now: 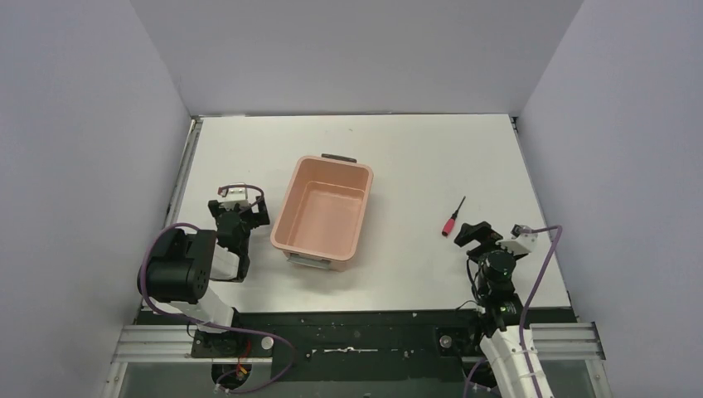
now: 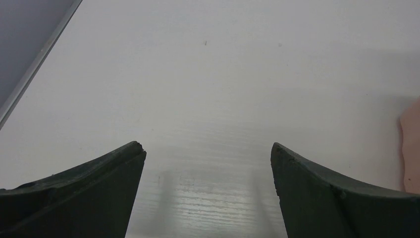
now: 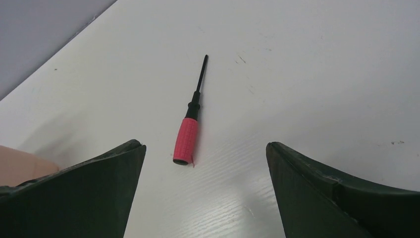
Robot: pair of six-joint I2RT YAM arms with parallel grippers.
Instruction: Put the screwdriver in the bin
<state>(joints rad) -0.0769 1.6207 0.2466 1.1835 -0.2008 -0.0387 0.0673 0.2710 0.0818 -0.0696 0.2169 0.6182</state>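
Observation:
The screwdriver lies flat on the white table, right of the bin, red handle toward me and thin black shaft pointing away. In the right wrist view the screwdriver rests just beyond and slightly left of my open right gripper, untouched. That right gripper sits low over the table just near of the handle. The salmon-pink bin stands near the table's middle with nothing inside. My left gripper hovers open left of the bin; its wrist view shows bare table between its fingers and the bin's edge.
Grey walls enclose the table on the left, back and right. A metal rail runs along the table's left edge. The bin's dark grey handles sit at its far and near ends.

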